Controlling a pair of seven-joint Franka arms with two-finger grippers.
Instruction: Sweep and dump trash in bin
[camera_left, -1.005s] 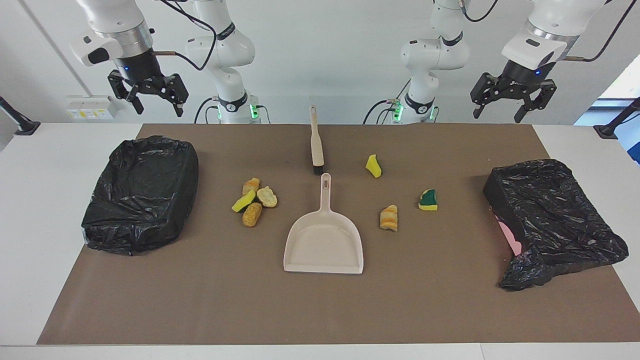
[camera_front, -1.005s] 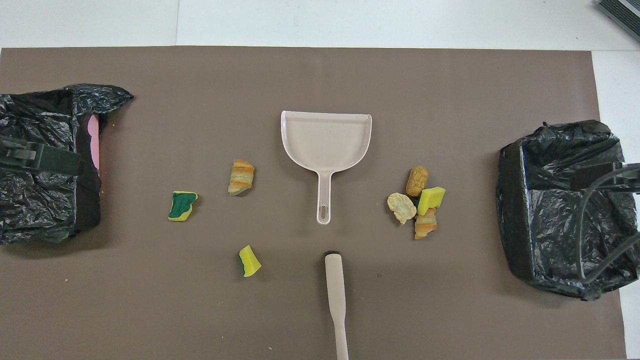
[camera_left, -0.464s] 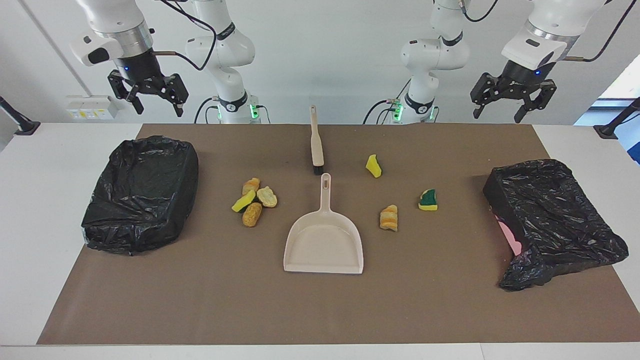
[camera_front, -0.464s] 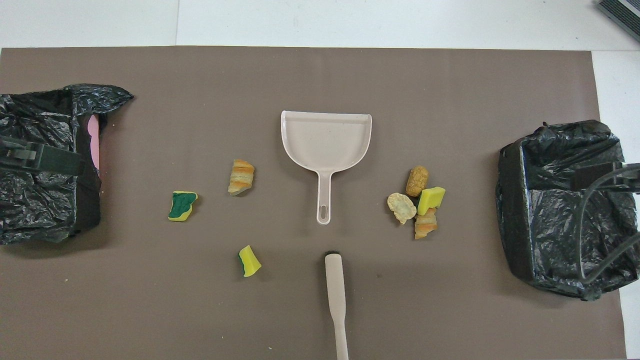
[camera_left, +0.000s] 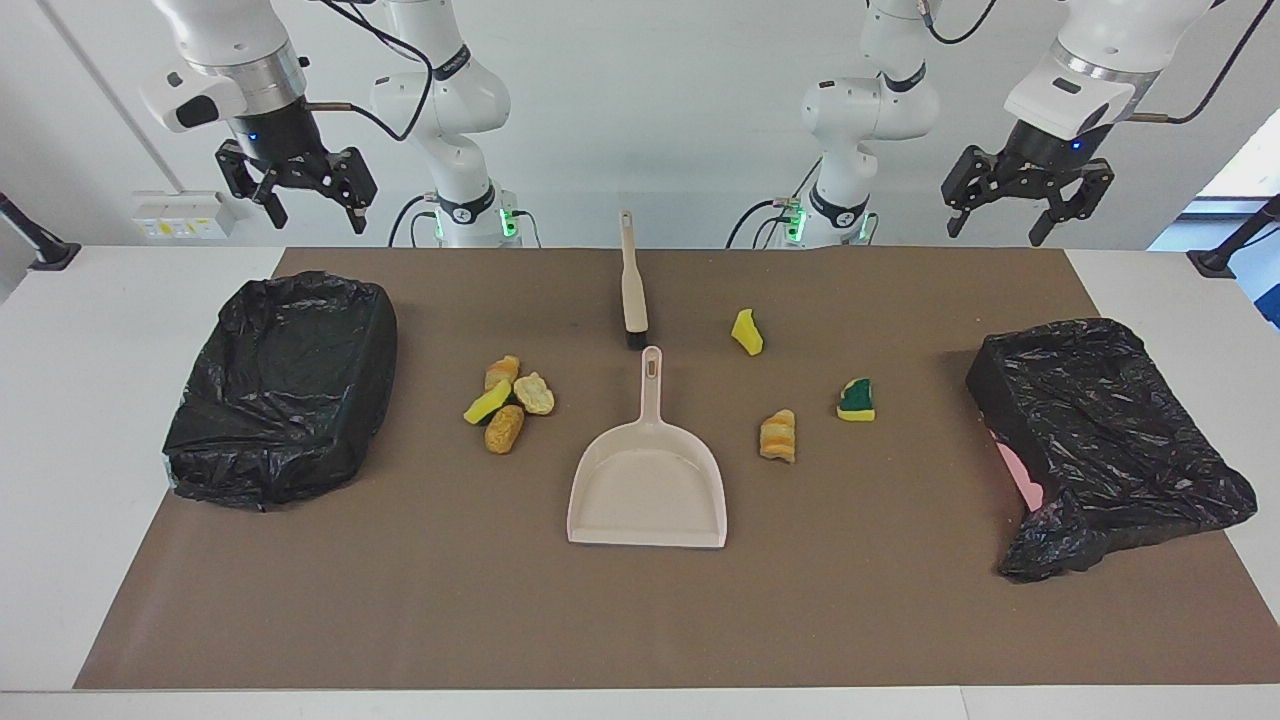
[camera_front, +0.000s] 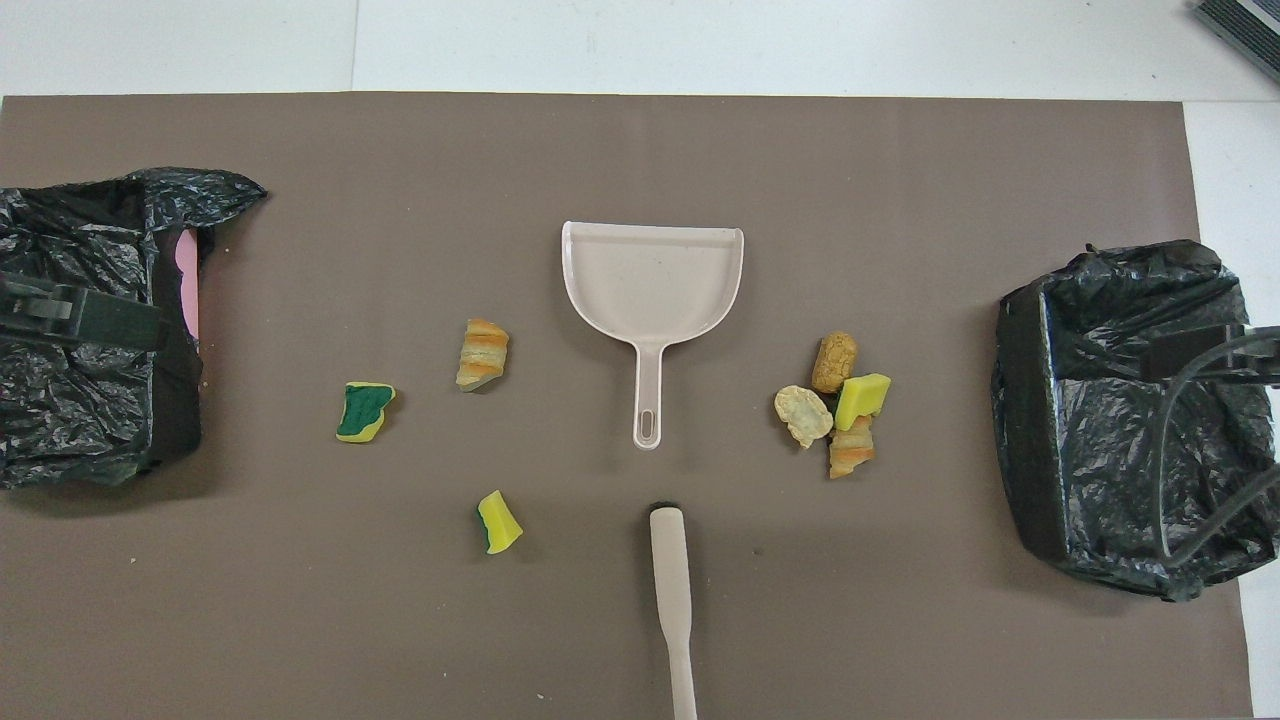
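The trash is foam and sponge chunks on the brown mat. Several lie in a cluster (camera_left: 507, 402) (camera_front: 838, 405) toward the right arm's end. A yellow wedge (camera_left: 747, 332) (camera_front: 498, 522), an orange striped chunk (camera_left: 778, 436) (camera_front: 482, 354) and a yellow-green sponge (camera_left: 856, 400) (camera_front: 363, 411) lie apart toward the left arm's end. One black-bagged bin (camera_left: 285, 390) (camera_front: 1120, 420) stands at the right arm's end, another bin (camera_left: 1100, 430) (camera_front: 80, 400) at the left arm's end. My right gripper (camera_left: 315, 215) hangs open, high over the first bin. My left gripper (camera_left: 1000, 228) hangs open, high over the other bin. Neither holds anything.
A beige dustpan (camera_left: 648, 490) (camera_front: 652, 280) lies mid-mat, its handle pointing toward the robots. A beige brush (camera_left: 632, 280) (camera_front: 672, 580) lies in line with that handle, nearer to the robots. Pink shows under the torn bag of the bin at the left arm's end.
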